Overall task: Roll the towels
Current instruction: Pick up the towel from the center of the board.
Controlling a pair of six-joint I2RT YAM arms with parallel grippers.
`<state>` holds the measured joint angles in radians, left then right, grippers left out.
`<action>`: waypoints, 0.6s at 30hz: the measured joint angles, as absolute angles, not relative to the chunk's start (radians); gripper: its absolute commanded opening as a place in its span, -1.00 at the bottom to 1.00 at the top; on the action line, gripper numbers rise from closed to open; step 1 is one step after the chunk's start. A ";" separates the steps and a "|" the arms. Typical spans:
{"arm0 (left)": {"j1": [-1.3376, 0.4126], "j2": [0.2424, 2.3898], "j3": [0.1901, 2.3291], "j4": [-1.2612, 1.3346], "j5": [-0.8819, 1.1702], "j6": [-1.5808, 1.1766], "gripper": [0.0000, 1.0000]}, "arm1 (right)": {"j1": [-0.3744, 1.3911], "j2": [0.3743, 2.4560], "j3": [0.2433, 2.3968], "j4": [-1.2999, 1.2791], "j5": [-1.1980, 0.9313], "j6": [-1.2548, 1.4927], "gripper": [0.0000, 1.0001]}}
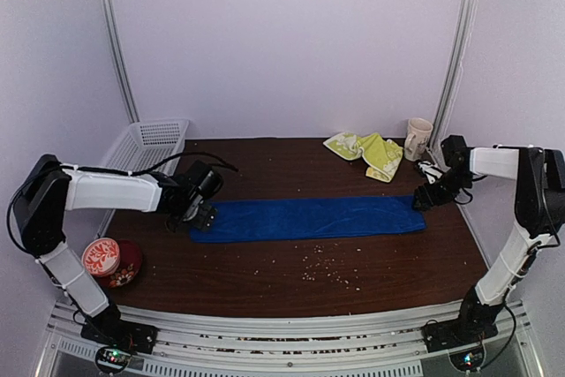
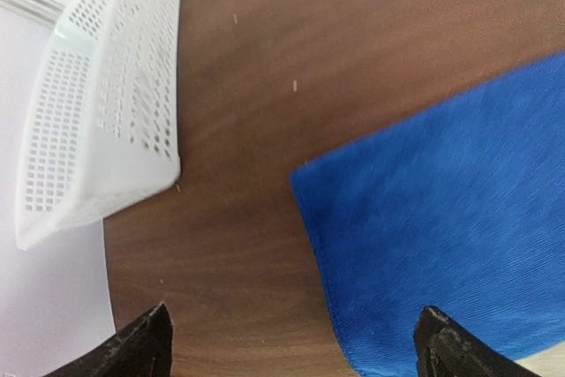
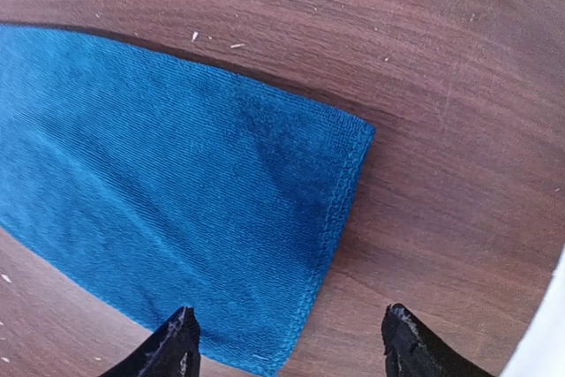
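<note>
On the brown table (image 1: pixel 265 293), seen from above, the blue towel (image 1: pixel 309 218) lies flat in a long strip from side to side. It is not rolled at all. The little yellow-green towel (image 1: pixel 366 152) sits crumpled near the back, just beside a cup (image 1: pixel 418 139). A white basket (image 1: pixel 146 143) is at the back left, a red bowl (image 1: pixel 110 258) is at the front left, and crumbs (image 1: pixel 322 267) lie in front of the blue towel. The left pincer (image 1: pixel 205 218) is at the towel's left end. The right pincer (image 1: pixel 422 200) is at its right end.

In the left wrist view, the left pincer (image 2: pixel 296 342) is wide open and holds nothing. One finger is over bare wood and the other is over the blue towel (image 2: pixel 441 218), so the towel's short edge lies between them. The basket (image 2: pixel 97 112) is off to the side.

In the right wrist view, the right pincer (image 3: pixel 290 337) is open too, with nothing in it. The blue towel's (image 3: pixel 177 183) end and its corner lie between the fingers. I cannot tell if the fingertips touch the cloth.

I think the job is just starting: the arms are lining up on the blue towel. Next, a pincer needs to go down, pinch one short edge, lift it a bit and turn it over onto the towel, again and again. The other arm may need to hold the cloth so it does not slide. The yellow-green towel comes after.
</note>
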<state>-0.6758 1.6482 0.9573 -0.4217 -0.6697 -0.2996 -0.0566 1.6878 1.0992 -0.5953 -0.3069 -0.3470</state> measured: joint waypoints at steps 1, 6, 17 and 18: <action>-0.676 1.628 0.967 -0.420 -0.660 -0.300 0.96 | -0.068 1.689 1.099 -0.598 -0.336 -0.332 0.39; -0.676 1.507 0.995 -0.419 -0.600 -0.302 0.96 | -0.109 1.720 1.095 -0.599 -0.447 -0.270 0.40; -0.711 1.393 0.960 -0.422 -0.505 -0.311 0.96 | -0.179 1.794 1.064 -0.580 -0.561 -0.191 0.40; -0.714 1.387 0.956 -0.422 -0.501 -0.311 0.96 | -0.182 1.793 1.061 -0.575 -0.565 -0.186 0.38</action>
